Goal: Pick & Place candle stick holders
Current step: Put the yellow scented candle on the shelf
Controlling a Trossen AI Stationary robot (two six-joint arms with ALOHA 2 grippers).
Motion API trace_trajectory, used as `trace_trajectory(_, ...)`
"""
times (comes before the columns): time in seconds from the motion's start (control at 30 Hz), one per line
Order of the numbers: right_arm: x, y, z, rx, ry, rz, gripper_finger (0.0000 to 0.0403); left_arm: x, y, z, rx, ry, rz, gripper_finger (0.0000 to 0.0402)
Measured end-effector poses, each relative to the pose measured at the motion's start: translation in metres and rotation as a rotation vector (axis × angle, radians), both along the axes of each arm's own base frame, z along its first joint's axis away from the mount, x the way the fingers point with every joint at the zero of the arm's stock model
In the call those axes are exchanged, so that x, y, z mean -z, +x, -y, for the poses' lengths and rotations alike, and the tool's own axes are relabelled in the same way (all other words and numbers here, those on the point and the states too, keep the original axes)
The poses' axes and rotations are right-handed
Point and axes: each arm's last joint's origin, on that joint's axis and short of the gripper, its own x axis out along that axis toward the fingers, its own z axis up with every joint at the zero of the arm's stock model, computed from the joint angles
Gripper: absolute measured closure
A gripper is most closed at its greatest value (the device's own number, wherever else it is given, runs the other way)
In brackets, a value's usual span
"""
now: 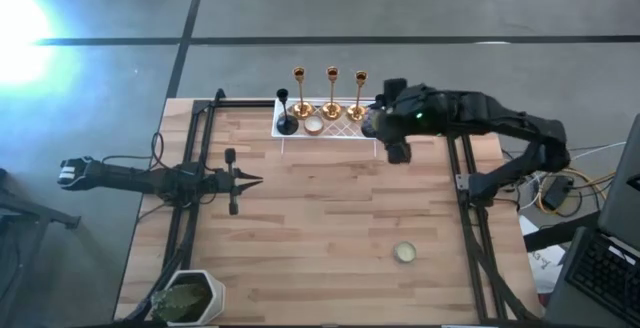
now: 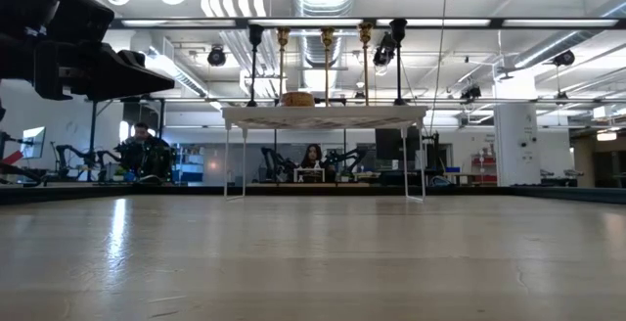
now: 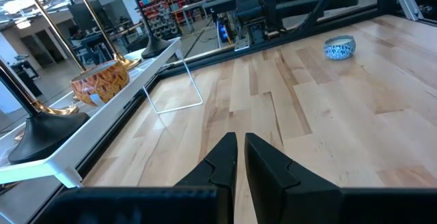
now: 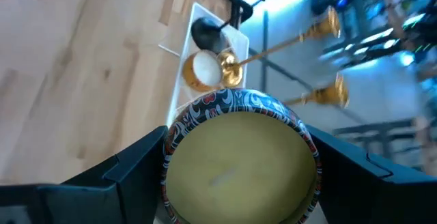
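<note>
A white lattice tray (image 1: 335,126) stands on legs at the table's far middle. On it stand three tall gold sticks (image 1: 331,93), a black holder (image 1: 286,118) and a low cream-gold cup (image 1: 313,125). The left wrist view shows a second black holder (image 3: 156,45) at the tray's other end. Another round cup (image 1: 404,253) rests on its base on the table at the near right. My right gripper (image 1: 380,125) is over the tray's right end, shut on a round cup (image 4: 239,162) with a patterned wall. My left gripper (image 1: 252,179) is shut and empty at the table's left. My right gripper pinches the cup's round patterned wall (image 4: 171,138) between its two fingers (image 4: 130,173), one on each opposite side. The fingers come from above, and the cup's cream top faces up toward the wrist. The cup is lifted clear of the table, above the tray's right end.
A white pot with a green plant (image 1: 190,298) stands at the near left corner. Dark frame rails run along both table sides (image 1: 195,168). Bare wood lies between the tray and the near edge. People sit in the room beyond the table (image 2: 311,157).
</note>
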Motion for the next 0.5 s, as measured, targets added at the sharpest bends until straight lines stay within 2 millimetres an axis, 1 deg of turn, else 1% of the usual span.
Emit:
trace_trajectory(0.17,-0.007,0.017,-0.013,-0.057,-0.13,-0.027,0.0113,0.0,0.0,0.0,0.0,0.0,0.0,0.0368)
trace_trajectory(0.27,-0.007,0.026,-0.016,-0.086,-0.174,-0.053,0.0113,0.0,0.0,0.0,0.0,0.0,0.0,0.0368)
trace_trajectory(0.37,0.0,0.031,-0.018,-0.19,-0.263,-0.161,0.0113,0.0,0.0,0.0,0.0,0.0,0.0,0.0368)
trace_trajectory(0.5,0.007,0.036,-0.018,-0.353,-0.382,-0.263,0.0113,0.0,0.0,0.0,0.0,0.0,0.0,0.0368)
